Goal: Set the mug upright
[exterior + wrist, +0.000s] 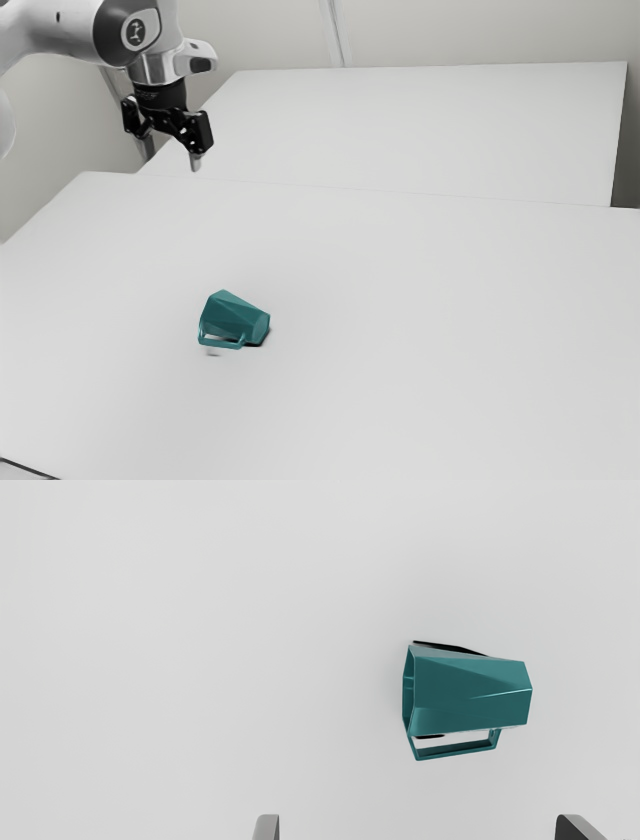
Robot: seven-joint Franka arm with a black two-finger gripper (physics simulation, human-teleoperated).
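Mug [232, 318] is lying on its side | gripper [420, 827] is hanging open, higher, well apart | I am guessing light, stiff, maybe slippery; favouring grip across body [470, 692], clear of handle [456, 752]

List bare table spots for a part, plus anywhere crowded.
Bare: table from the mug to the exterior view's right edge; also between mug and the table's far edge. Tightest: the handle's narrow opening. Overhead, the open gripper hangs raised.
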